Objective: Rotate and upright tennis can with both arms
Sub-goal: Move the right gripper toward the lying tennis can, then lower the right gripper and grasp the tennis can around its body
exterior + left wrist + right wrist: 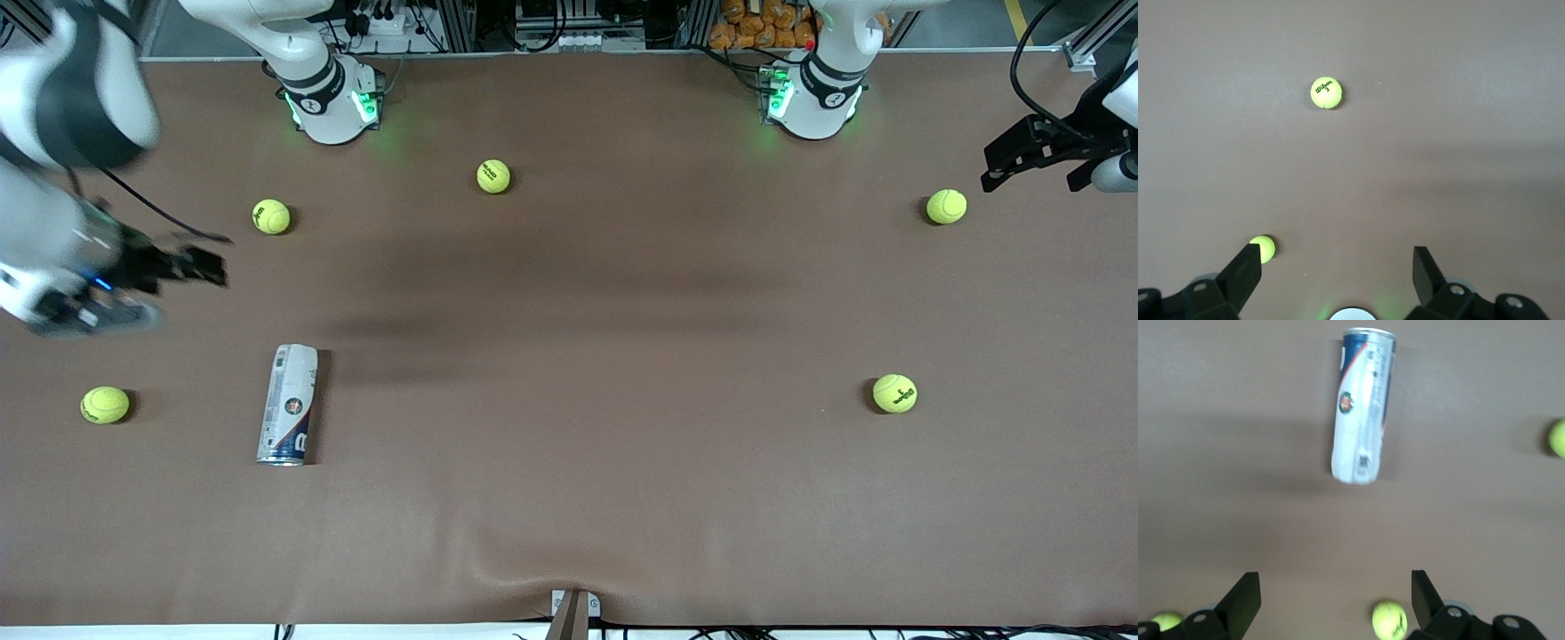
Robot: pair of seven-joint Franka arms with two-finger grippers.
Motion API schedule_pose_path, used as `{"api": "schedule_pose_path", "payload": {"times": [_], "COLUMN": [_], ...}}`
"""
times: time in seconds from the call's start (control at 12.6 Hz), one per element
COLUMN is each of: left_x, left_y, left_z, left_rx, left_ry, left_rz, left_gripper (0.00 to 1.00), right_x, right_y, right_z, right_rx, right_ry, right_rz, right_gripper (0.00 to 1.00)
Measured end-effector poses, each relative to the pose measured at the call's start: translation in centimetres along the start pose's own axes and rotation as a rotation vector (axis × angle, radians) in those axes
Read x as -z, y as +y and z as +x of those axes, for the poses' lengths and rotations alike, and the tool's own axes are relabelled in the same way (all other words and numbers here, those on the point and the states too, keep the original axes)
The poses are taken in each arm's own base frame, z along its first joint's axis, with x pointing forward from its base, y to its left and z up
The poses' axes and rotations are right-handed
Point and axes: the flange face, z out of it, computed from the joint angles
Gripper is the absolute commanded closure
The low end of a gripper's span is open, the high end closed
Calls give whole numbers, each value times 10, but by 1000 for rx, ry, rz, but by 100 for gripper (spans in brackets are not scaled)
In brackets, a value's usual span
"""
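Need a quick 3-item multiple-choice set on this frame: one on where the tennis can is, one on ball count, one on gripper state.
1. Where is the tennis can?
A. Lying on the table toward the right arm's end
B. Standing upright mid-table
C. Held in the left gripper

2. How many tennis balls show on the table in the front view?
A. Three
B. Five
C. Seven

3. How is the right gripper?
A. Shut on the can
B. Shut on a ball
C. Open, holding nothing

Key:
1 A, the can lies on its side, silver rim toward the front camera.
2 B, five yellow-green balls lie spread around the table.
3 C, the right wrist view shows its fingers apart over the bare table; the left gripper is open too.
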Motion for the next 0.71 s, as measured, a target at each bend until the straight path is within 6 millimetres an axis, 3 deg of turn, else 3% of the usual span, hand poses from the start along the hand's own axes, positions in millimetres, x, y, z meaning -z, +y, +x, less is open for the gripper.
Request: {"api": "schedule_pose_path", "payload": {"times": [0.16,0.24,0.71], "left_x": [-1,-2,-3], "left_y": [0,0,0], "left_z": [1,1,2], "left_rx": [0,0,-1], "left_ry": [-2,-4,-6], "left_rz": [0,0,0], "left_gripper": [0,0,0], "right_x": [-44,-58,-65], "right_y": [-16,-23,-21], "right_z": [24,30,33], "right_rx": [23,34,29], "right_ry": [-27,-40,-42], "right_rz": [2,1,-2], "right_gripper": [0,0,0]}}
